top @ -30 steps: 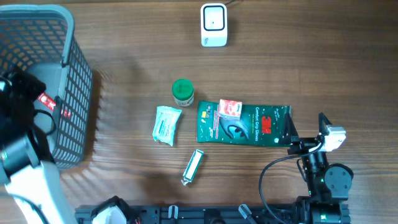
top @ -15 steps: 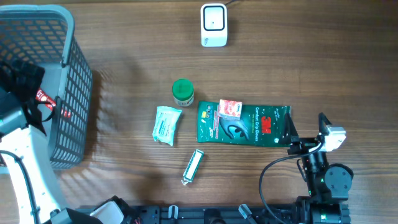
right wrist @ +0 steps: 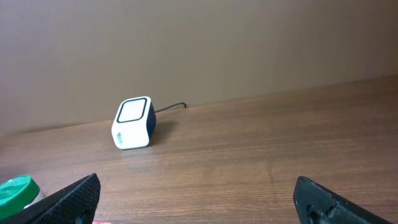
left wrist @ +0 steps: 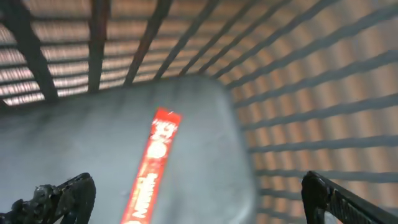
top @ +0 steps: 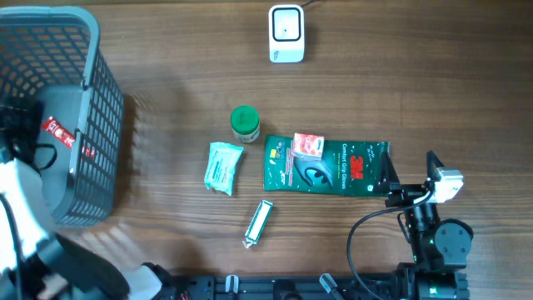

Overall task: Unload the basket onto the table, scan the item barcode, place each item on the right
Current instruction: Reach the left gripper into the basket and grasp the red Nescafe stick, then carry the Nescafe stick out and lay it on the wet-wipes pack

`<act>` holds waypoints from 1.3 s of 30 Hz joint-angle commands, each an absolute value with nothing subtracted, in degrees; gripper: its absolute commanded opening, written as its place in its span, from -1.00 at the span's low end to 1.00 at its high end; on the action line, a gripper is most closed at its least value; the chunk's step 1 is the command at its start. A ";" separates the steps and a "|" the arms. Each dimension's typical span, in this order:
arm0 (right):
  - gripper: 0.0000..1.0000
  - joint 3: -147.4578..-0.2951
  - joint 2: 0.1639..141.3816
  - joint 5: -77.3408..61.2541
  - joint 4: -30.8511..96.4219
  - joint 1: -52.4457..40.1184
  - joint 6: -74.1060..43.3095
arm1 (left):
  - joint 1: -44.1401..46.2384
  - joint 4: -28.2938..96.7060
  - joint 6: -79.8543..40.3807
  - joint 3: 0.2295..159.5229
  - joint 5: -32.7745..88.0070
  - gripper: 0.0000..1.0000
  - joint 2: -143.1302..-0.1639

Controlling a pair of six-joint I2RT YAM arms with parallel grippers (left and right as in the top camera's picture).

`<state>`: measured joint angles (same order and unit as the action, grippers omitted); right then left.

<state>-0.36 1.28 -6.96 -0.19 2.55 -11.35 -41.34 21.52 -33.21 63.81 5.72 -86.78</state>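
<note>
A slim red and white stick pack lies on the floor of the grey mesh basket (top: 102, 125) at the table's left. My left gripper is still well above it, open and not touching it. The white barcode scanner (top: 286, 33) stands at the table's far edge, also in the right wrist view (right wrist: 133, 122). My right gripper (top: 410, 177) rests at the near right, open and empty, beside the green glove pack (top: 326, 165).
On the wood between the arms lie a green-capped bottle (top: 245, 123), a white and teal packet (top: 223, 167), a small red and white pack (top: 307, 146) on top of the glove pack, and a slim stick pack (top: 259, 222).
My left gripper has opened above the slim red and white stick pack inside the basket. The left arm has drawn back toward the near left. The right arm has not moved.
</note>
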 commanded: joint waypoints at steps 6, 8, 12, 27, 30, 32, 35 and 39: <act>0.99 -0.30 1.02 -6.20 -0.36 2.44 -12.03 | -39.90 21.63 -18.55 63.81 6.37 0.91 -101.38; 0.99 -0.30 1.02 -6.20 -0.36 2.42 -12.03 | -39.09 21.61 -16.10 63.81 6.22 0.92 -102.65; 0.99 -0.30 1.02 -6.20 -0.36 2.44 -12.03 | -37.52 21.67 -12.21 63.81 2.68 0.99 -104.36; 0.99 -0.30 1.02 -6.20 -0.36 2.42 -12.03 | -36.47 29.06 -11.94 63.79 -8.45 -0.53 -113.86; 1.00 -0.30 1.02 -6.20 -0.36 2.42 -12.03 | -36.47 30.30 -11.92 63.88 -8.47 -0.92 -113.25; 1.00 -0.30 1.02 -6.20 -0.36 2.44 -12.03 | -36.47 30.83 -11.92 64.36 -8.49 -0.92 -111.81; 0.99 -0.30 1.02 -6.20 -0.36 2.44 -12.03 | -36.47 32.84 -11.97 67.00 -8.49 -0.92 -106.83; 0.99 -0.30 1.02 -6.20 -0.36 2.44 -12.03 | -36.47 35.90 -12.43 72.55 -8.43 -0.92 -96.20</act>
<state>-0.36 1.28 -6.96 -0.19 2.55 -11.35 -36.38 34.94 -12.29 67.92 -8.75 -104.95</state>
